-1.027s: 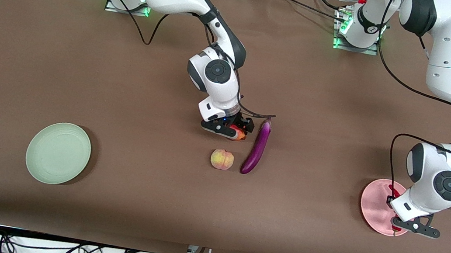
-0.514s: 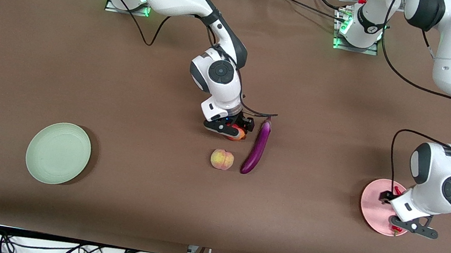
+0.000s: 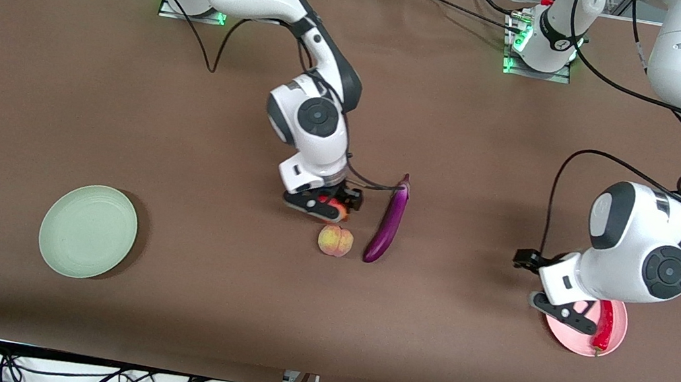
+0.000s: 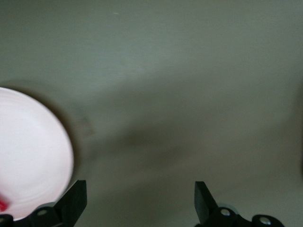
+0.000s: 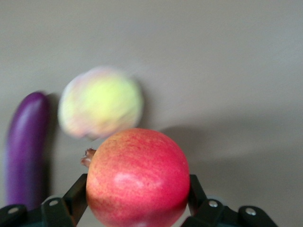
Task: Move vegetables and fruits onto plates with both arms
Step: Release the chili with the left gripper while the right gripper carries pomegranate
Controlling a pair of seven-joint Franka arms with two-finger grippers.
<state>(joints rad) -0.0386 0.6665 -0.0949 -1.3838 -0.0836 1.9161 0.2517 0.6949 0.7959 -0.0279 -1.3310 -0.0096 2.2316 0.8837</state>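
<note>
My right gripper [image 3: 326, 206] is shut on the red apple-like fruit [image 5: 137, 177], held just above the table beside the peach [image 3: 335, 241]. The peach [image 5: 100, 101] and the purple eggplant [image 3: 389, 224] lie side by side mid-table; the eggplant [image 5: 26, 146] also shows in the right wrist view. The red chili pepper [image 3: 604, 325] lies on the pink plate [image 3: 616, 336]. My left gripper [image 3: 563, 313] hangs open and empty over that plate's edge toward the table's middle. In the left wrist view the left gripper [image 4: 139, 203] stands beside the pink plate [image 4: 28, 151]. The mint green plate [image 3: 88, 231] holds nothing.
Brown cloth covers the table [image 3: 201, 278]. Both arm bases [image 3: 192, 3] stand along the table edge farthest from the front camera. Cables [image 3: 88, 375] hang below the edge nearest to it.
My right gripper shut on the red fruit and lifted it toward the peach. My left gripper opened, left the chili on the pink plate, rose and moved toward the table's middle.
</note>
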